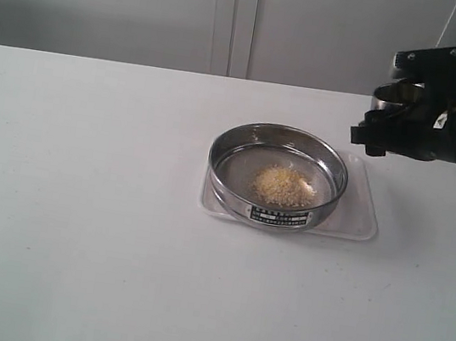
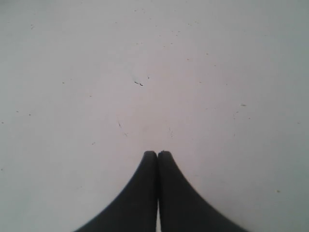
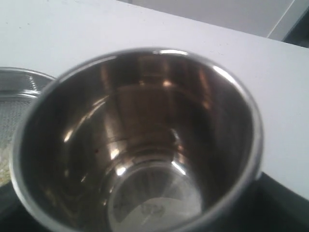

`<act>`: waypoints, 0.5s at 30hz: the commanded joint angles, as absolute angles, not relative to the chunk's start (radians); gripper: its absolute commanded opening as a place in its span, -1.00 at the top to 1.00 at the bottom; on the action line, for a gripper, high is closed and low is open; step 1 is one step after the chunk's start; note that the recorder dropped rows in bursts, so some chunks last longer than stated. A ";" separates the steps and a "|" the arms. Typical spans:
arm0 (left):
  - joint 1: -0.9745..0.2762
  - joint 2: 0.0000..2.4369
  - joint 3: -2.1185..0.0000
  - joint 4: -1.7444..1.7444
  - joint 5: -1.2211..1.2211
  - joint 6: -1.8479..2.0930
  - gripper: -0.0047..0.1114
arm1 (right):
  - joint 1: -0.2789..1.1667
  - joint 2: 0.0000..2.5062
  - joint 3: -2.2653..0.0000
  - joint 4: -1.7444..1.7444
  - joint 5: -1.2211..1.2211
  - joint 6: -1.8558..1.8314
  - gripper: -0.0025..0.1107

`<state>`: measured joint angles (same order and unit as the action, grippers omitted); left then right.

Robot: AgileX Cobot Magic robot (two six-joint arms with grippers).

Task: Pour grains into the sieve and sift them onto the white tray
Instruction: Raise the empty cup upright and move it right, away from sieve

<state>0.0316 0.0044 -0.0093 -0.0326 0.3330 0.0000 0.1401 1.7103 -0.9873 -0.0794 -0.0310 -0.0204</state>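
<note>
Beside the sieve, right pincer holds cup aloft.

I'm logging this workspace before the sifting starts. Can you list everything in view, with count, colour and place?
table: one, white, under everything
wall panels: pale grey, behind the table
white tray: one, white, on the table right of centre, under the sieve
sieve: one, steel with a black-and-white label, standing on the tray
grains: one small heap, yellowish-white, on the sieve's mesh
steel cup: one, shiny steel, no grains visible inside, held up near the tray's far right corner
right pincer: one, black, closed around the steel cup
left pincer: one, black, shut, holding nothing, over the table
</note>
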 commanded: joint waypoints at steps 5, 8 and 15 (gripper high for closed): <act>0.027 0.000 0.000 -0.036 0.338 0.000 0.92 | 0.108 1.697 -0.852 -0.142 -0.339 0.084 0.96; 0.027 0.000 0.000 -0.036 0.338 0.000 0.92 | 0.108 1.697 -0.813 -0.317 -0.469 0.227 0.96; 0.027 0.000 0.000 -0.036 0.338 0.000 0.92 | 0.096 1.697 -0.800 -0.336 -0.566 0.290 0.96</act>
<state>0.0316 0.0044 -0.0093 -0.0326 0.3330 0.0000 0.1108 1.7095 -0.8047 -0.3347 -0.5274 0.2736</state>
